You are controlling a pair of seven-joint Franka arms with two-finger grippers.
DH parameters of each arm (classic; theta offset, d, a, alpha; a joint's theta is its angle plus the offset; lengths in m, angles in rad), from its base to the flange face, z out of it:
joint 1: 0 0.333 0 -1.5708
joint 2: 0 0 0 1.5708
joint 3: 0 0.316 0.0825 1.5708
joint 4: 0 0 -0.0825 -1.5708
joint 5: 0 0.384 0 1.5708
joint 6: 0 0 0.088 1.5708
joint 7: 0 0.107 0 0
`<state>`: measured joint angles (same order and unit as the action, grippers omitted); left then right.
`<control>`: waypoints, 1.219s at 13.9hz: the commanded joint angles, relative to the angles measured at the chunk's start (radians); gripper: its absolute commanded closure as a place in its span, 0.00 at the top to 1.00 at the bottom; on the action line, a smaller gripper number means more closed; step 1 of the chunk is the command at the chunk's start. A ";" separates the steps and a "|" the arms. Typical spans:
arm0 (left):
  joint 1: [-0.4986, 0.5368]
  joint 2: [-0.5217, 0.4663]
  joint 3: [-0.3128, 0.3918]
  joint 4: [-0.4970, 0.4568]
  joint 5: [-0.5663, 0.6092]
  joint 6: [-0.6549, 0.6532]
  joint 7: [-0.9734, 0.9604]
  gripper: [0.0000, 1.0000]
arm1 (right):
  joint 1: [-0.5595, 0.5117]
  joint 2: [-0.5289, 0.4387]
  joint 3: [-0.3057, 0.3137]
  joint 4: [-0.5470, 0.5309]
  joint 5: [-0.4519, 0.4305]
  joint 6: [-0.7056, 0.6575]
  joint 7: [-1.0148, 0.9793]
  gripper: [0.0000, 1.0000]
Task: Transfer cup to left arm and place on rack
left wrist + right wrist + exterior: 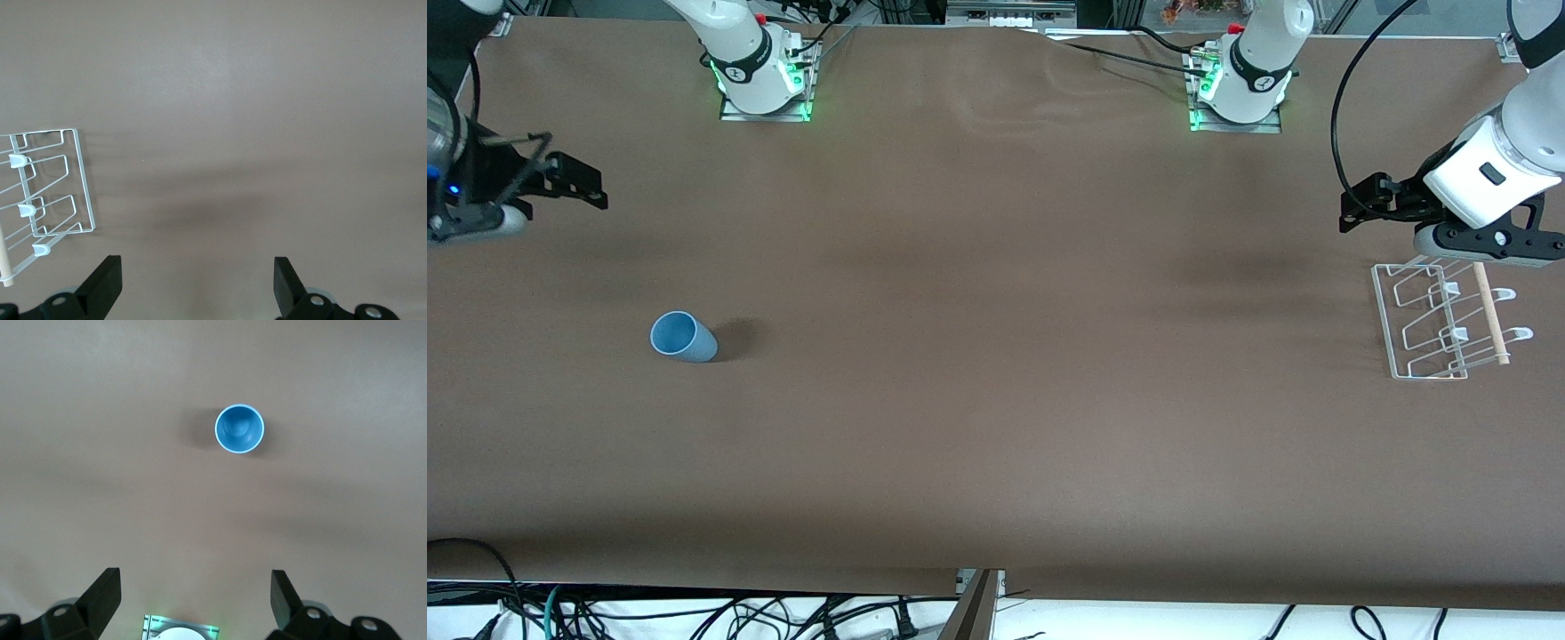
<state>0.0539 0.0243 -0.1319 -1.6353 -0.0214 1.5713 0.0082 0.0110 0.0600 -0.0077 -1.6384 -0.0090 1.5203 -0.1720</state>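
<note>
The light-blue cup (683, 337) stands upright, mouth up, on the brown table toward the right arm's end; the right wrist view looks down into it (239, 429). The white wire rack (1440, 320) with its wooden dowel stands toward the left arm's end and shows at the edge of the left wrist view (47, 193). My right gripper (574, 169) (195, 580) is open and empty, up over the table well apart from the cup. My left gripper (1356, 206) (198, 267) is open and empty, up in the air beside the rack.
The two arm bases (765, 84) (1240, 93) stand along the table edge farthest from the front camera. Cables hang below the table's near edge (694, 613). A brown cloth covers the table (996, 356).
</note>
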 commanded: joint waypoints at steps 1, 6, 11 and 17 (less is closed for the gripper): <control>0.006 -0.014 -0.002 -0.011 -0.025 -0.005 0.001 1.00 | -0.017 0.081 -0.021 -0.024 -0.016 0.084 -0.064 0.99; 0.006 -0.012 -0.002 -0.005 -0.025 -0.005 0.001 1.00 | -0.013 0.191 -0.021 -0.066 -0.014 0.247 -0.072 0.99; 0.006 -0.011 -0.002 -0.005 -0.026 -0.005 0.001 1.00 | -0.049 0.305 -0.035 -0.066 -0.016 0.374 -0.170 0.99; 0.007 -0.011 0.000 -0.005 -0.026 -0.007 0.001 1.00 | -0.072 0.445 -0.037 -0.064 -0.017 0.554 -0.173 0.99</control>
<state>0.0539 0.0243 -0.1318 -1.6355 -0.0214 1.5713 0.0082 -0.0554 0.4844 -0.0536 -1.7091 -0.0138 2.0551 -0.3315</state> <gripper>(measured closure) 0.000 0.009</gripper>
